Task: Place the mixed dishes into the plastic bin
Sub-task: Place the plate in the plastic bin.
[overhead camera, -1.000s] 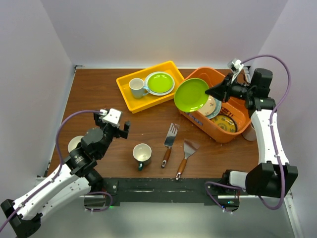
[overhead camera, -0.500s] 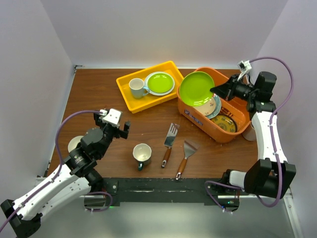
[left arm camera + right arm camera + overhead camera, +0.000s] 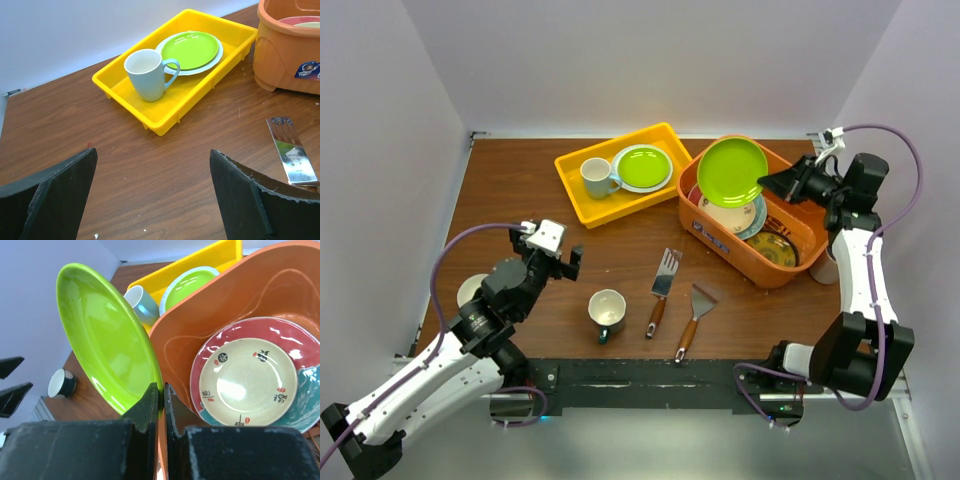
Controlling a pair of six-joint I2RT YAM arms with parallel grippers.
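Stacked plates (image 3: 735,212) crowd the orange bin (image 3: 745,258); bare table (image 3: 620,243) lies open between yellow tray (image 3: 620,205) and spatulas (image 3: 665,265).

Lab test cell (plain white walls (image 3: 650,60) enclose the wooden table (image 3: 520,190))

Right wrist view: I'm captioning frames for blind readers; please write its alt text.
The right gripper pinches a lime green plate by its rim, holding it tilted on edge over the orange bin. Inside the bin a cream plate lies on a red-rimmed plate; a yellow tray with a light blue mug sits behind.
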